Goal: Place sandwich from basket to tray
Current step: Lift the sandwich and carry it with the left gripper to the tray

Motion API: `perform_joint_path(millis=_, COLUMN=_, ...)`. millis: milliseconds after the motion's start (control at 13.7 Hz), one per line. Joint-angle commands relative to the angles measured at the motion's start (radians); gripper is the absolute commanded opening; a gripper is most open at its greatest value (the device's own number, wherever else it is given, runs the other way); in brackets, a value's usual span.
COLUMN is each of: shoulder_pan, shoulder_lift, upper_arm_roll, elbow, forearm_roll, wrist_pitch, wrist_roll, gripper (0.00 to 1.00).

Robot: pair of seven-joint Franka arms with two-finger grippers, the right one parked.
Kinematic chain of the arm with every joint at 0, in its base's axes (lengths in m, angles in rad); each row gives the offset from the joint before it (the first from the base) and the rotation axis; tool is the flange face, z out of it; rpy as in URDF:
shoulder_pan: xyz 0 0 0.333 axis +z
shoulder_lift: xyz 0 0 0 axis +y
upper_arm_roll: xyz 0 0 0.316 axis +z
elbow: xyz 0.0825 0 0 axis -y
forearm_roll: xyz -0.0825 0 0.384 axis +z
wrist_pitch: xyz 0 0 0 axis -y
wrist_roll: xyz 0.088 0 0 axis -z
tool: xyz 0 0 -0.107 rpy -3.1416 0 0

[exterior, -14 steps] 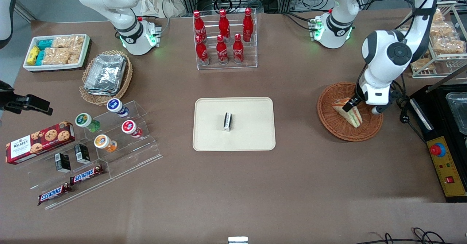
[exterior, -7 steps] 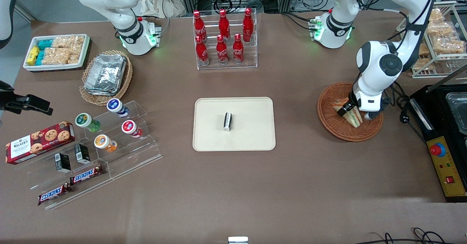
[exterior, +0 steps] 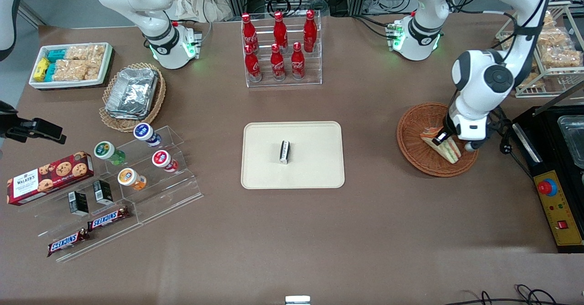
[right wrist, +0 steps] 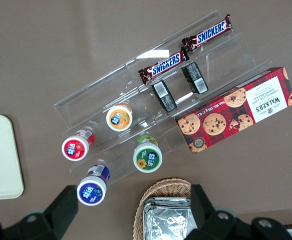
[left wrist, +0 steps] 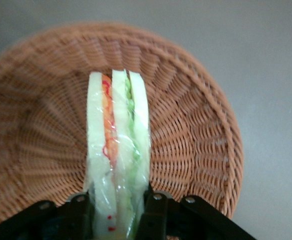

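Black pincer [left wrist: 116, 212] clenched on the wrapped sandwich [left wrist: 118, 155], one finger pressed to each outer bread face near the wide end, seen plainly from the wrist. Sandwich on edge, point aimed away from the fingers, low in the wicker basket [left wrist: 196, 145]; whether touching the weave or just off it, cannot tell. In the front view, same pincer [exterior: 441, 137] over the basket [exterior: 413, 134], sandwich [exterior: 441, 144] poking out toward the front camera.

Likely trouble:
- Slick clear film against the fingers [left wrist: 155, 212]; slipping or swivelling possible once lifted, since grasped only at one end with the long point hanging free.
- Soft bread; too hard a squeeze apt to crush the layers or push filling out sideways.
- Low point of the wedge prone to snagging on the raised basket rim if carried sideways before rising enough, perhaps dragging the light basket along the tabletop [exterior: 388, 232].
- Beige tray [exterior: 315, 168] well apart, toward the parked arm's end, with a small dark object [exterior: 284, 152] at its middle; setting down on that would leave the sandwich tilted.
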Motion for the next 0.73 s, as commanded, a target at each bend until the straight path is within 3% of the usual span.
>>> perform_joint_path(millis=0, shoulder_pan=0.007, shoulder_lift=-0.054, upper_arm_roll=-0.008, elbow=0.214, forearm_roll=0.004, wrist_pitch=-0.337, wrist_roll=0.056, gripper=0.0)
perform_joint_path(millis=365, shoulder_pan=-0.023, shoulder_lift=-0.029, upper_arm_roll=-0.019, elbow=0.678, forearm_roll=-0.023, wrist_pitch=-0.833, wrist_roll=0.228, gripper=0.0)
perform_joint_path(millis=656, shoulder_pan=-0.173, shoulder_lift=0.015, upper_arm_roll=-0.129, elbow=0.774, forearm_roll=-0.028, wrist_pitch=-0.863, wrist_roll=0.213, gripper=0.0)
